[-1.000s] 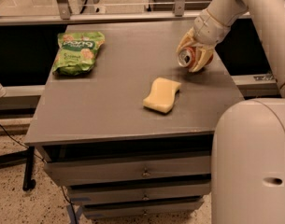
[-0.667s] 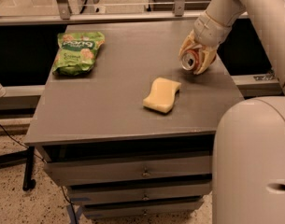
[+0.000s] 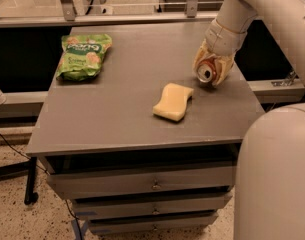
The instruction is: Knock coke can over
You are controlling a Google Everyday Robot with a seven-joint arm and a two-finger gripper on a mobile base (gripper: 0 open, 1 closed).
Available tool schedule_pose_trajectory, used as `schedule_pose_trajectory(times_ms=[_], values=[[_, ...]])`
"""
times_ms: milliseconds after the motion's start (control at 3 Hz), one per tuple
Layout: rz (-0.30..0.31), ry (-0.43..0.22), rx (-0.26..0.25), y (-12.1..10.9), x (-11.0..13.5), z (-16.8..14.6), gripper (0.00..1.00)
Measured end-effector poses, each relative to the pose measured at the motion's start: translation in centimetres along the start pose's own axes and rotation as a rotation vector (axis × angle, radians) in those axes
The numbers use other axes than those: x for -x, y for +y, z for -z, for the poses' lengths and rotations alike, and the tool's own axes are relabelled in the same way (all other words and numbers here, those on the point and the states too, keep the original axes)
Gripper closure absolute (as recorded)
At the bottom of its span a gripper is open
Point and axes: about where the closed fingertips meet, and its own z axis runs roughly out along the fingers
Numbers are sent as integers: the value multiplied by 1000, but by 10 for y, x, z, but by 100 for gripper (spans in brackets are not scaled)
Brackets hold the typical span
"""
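The coke can (image 3: 206, 72) lies tipped over at the right side of the grey table (image 3: 117, 119), its silver top facing the camera and a little red showing. My gripper (image 3: 212, 69) is down around the can, with its cream fingers (image 3: 223, 70) on either side of it and opening. The white arm comes in from the upper right. Most of the can's body is hidden behind the gripper.
A yellow sponge (image 3: 172, 101) lies just left and in front of the can. A green snack bag (image 3: 83, 55) lies at the table's back left. Drawers (image 3: 152, 184) sit under the tabletop. The robot's white body (image 3: 274, 174) fills the lower right.
The gripper and the can have moved slightly toward the front of the table, and the can's silver top now faces the camera more squarely.
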Motion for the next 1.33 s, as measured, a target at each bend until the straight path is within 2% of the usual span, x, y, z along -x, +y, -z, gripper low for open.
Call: schedule_pose_trajectory(times_ms=[667,1000,1333], values=[[44,12,45,16,9,-5,14],[59,8,55,21,12,-6,0],[70,5,62,24,15,-7,0]])
